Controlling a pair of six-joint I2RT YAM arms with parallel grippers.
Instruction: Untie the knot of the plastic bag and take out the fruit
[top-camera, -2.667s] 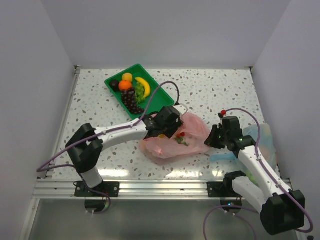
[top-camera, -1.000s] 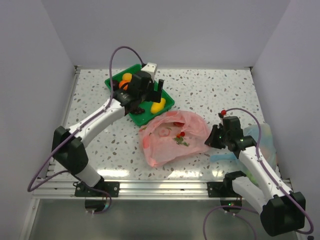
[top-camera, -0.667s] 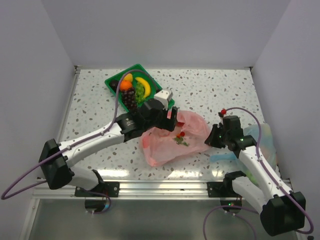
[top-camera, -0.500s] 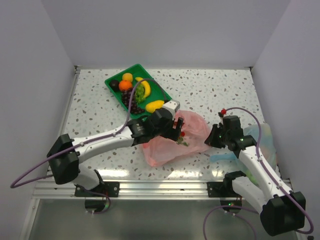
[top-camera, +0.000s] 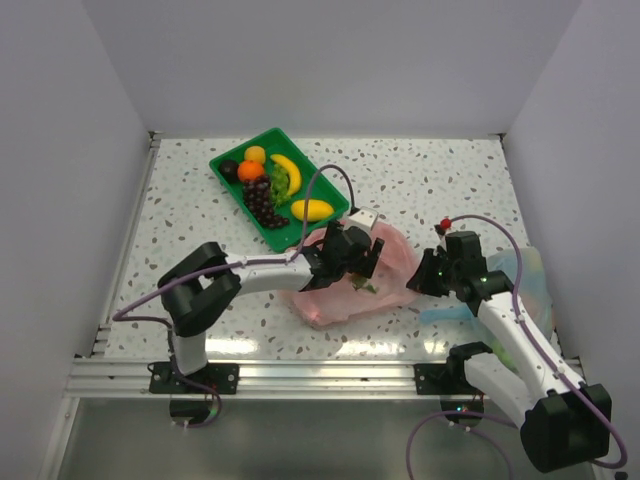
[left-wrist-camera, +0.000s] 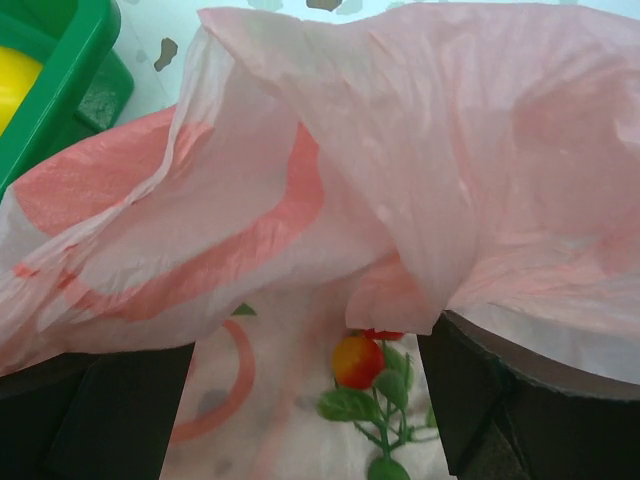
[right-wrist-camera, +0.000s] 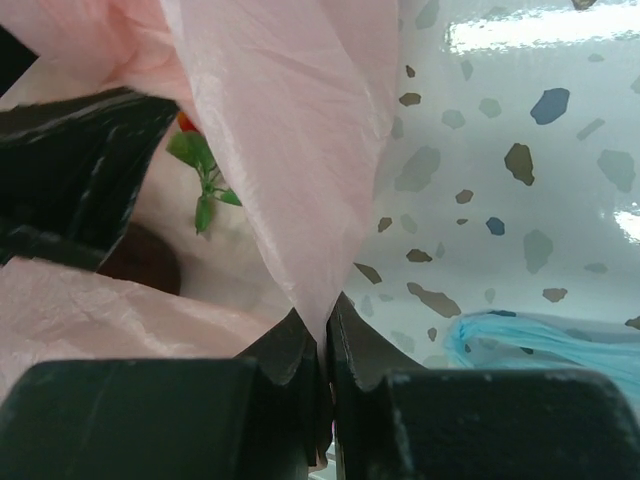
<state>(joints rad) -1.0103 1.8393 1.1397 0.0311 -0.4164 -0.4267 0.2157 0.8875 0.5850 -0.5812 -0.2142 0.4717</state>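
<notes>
The pink plastic bag (top-camera: 345, 290) lies open in the middle of the table; no knot shows. My left gripper (top-camera: 352, 258) is open at the bag's mouth. In the left wrist view (left-wrist-camera: 305, 400) its fingers (left-wrist-camera: 110, 410) stand either side of a small red-orange fruit (left-wrist-camera: 358, 360) on a green leafy sprig (left-wrist-camera: 385, 405) inside the bag (left-wrist-camera: 420, 150). My right gripper (top-camera: 425, 275) is shut on the bag's right edge. In the right wrist view (right-wrist-camera: 325, 335) it pinches the pink film (right-wrist-camera: 290, 150). The sprig (right-wrist-camera: 205, 175) shows there too.
A green tray (top-camera: 325, 190) at the back left holds an orange (top-camera: 250, 170), grapes (top-camera: 262, 200), a banana (top-camera: 287, 170), a yellow oval (top-camera: 312, 210) and a near-black fruit (top-camera: 229, 170). Its corner (left-wrist-camera: 70, 70) is close to the left gripper. A pale blue bag (top-camera: 525, 290) lies under my right arm.
My left arm carried a yellow oval fruit from the bag to the tray, left it there and came back to the bag's mouth, open. The right arm has not moved.
</notes>
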